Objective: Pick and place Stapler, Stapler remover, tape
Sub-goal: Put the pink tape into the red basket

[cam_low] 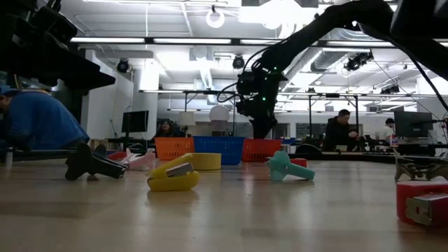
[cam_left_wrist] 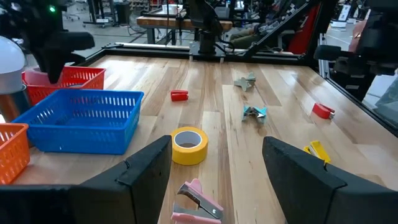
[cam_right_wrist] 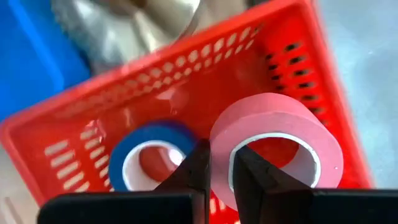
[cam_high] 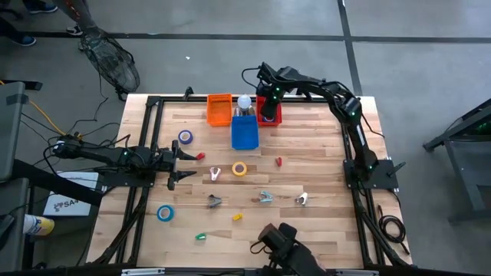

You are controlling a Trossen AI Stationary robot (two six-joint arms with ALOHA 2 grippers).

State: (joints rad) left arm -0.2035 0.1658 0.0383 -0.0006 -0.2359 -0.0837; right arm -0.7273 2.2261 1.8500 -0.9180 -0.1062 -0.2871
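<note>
Pink tape (cam_right_wrist: 277,146) in right pincer (cam_right_wrist: 219,167)

We find the red basket (cam_right_wrist: 186,106) cut off by the right wrist frame; its fingers (cam_right_wrist: 196,171) hide part of the pink tape (cam_right_wrist: 280,134).

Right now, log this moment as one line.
right claw: shut on pink tape, over red basket | blue tape: in basket | left claw: open, waiting
</note>
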